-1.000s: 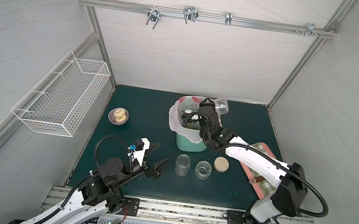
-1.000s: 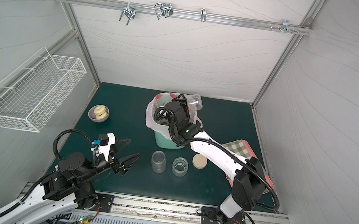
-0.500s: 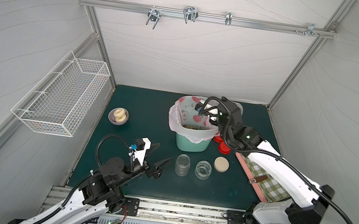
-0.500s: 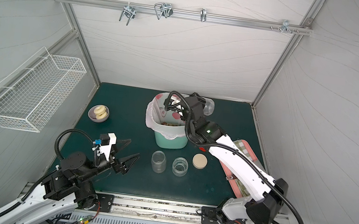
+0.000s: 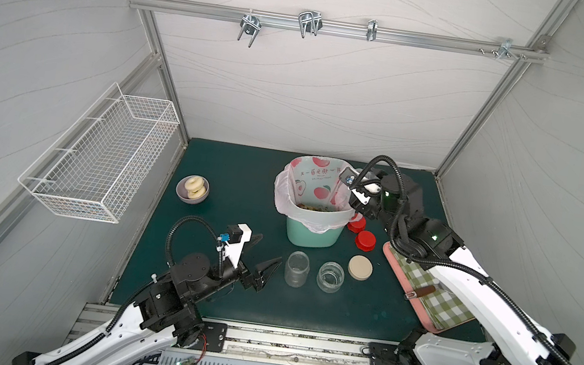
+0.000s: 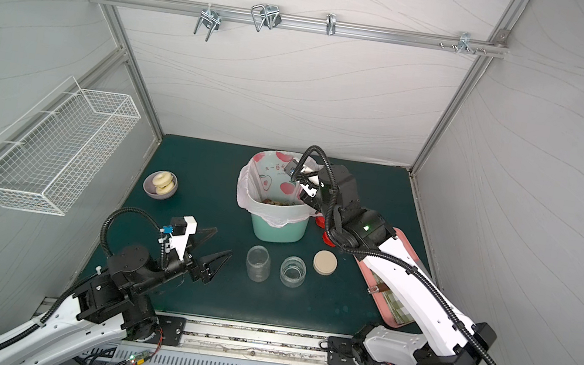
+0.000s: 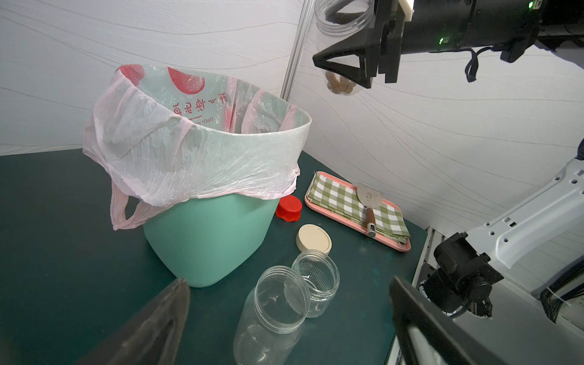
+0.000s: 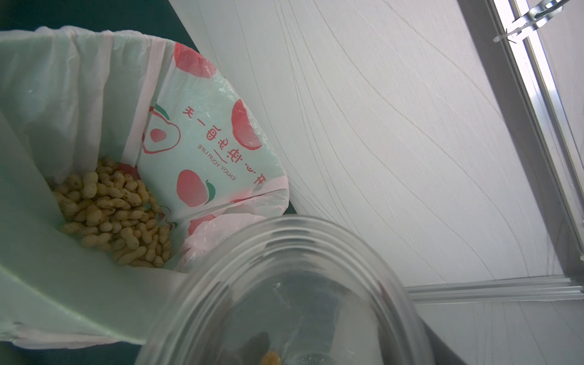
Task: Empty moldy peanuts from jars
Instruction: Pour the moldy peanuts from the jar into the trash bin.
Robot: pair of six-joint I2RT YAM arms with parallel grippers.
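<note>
My right gripper [image 5: 353, 190] is shut on a clear jar [image 7: 341, 47], held in the air beside the right rim of the mint-green bin [image 5: 310, 232]. The jar's mouth points up, and a few moldy peanuts [image 7: 339, 85] lie at its bottom. In the right wrist view the jar [image 8: 284, 300] fills the foreground. A heap of peanuts [image 8: 110, 211] lies inside the bin's bag. Two empty open jars stand in front of the bin, a taller one [image 5: 297, 268] and a squat one [image 5: 330, 276]. My left gripper [image 5: 269, 250] is open just left of them, holding nothing.
Two red lids [image 5: 365, 240] and a beige lid [image 5: 360, 267] lie right of the bin. A pink tray [image 5: 426, 318] with a checked cloth and a spatula [image 7: 368, 202] sits under my right arm. A bowl of ring pastries [image 5: 192, 189] stands at the left, and a wire basket [image 5: 104, 157] hangs on the wall.
My right arm has swung from over the bin to its right side, taking the jar with it and uncovering the red lids. The left arm has shifted slightly to the right.
</note>
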